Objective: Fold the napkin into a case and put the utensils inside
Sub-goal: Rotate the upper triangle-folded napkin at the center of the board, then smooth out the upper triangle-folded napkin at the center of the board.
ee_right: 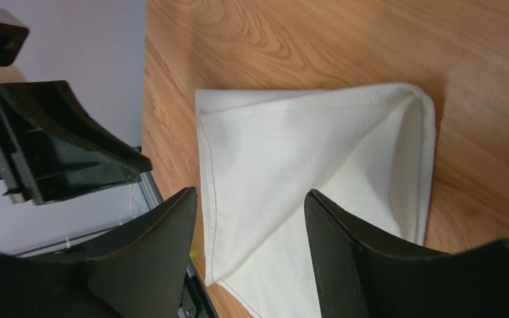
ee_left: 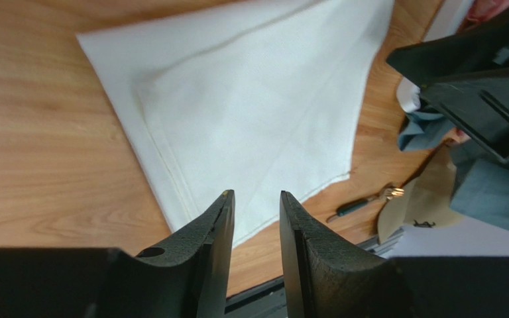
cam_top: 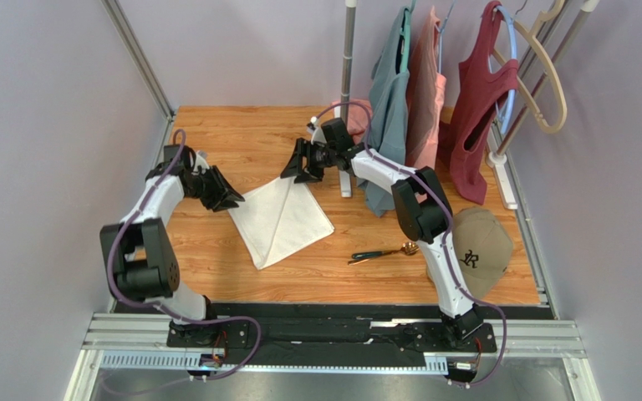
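A white napkin lies folded on the wooden table, with one layer turned over into a triangle. It also shows in the left wrist view and the right wrist view. My left gripper is open and empty at the napkin's left corner. My right gripper is open and empty just above the napkin's far corner. The utensils, dark handles with gold heads, lie on the table right of the napkin. One of them shows in the left wrist view.
A tan cap lies at the right, next to the utensils. A clothes rack with hanging shirts stands at the back right, close behind my right arm. The table's front edge meets a black rail.
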Tool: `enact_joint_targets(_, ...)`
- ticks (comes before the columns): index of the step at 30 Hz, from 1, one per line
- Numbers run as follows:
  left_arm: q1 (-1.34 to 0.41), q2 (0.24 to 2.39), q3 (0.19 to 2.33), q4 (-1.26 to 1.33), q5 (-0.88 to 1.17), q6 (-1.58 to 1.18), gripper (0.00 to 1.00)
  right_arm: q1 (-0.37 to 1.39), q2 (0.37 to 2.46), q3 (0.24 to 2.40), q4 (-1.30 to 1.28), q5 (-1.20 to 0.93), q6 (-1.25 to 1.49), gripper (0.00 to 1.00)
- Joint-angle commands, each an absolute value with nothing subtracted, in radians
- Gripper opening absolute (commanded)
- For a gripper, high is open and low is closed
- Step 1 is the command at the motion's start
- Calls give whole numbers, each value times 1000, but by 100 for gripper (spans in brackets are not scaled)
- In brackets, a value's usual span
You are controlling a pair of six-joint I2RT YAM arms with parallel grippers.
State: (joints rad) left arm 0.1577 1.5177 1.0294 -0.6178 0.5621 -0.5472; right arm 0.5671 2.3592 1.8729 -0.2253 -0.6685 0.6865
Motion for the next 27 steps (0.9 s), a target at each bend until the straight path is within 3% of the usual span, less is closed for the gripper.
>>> enact_joint_targets(1, 156, 1650, 1198, -709, 422, -367, 40, 571, 2431, 1967, -121, -744, 811, 64)
enact_joint_targets(5, 153, 1726, 1253, -736, 300, -304, 40, 574, 2422, 1915, -89, -753, 825, 63)
enact_joint_targets(15, 144, 1848, 1321, -729, 350, -249, 40, 574, 2345, 1721, -46, -764, 796, 62)
enact_joint_targets(27, 106, 1899, 1350, -715, 331, -230, 36, 578, 2345, 1701, -29, -772, 796, 61)
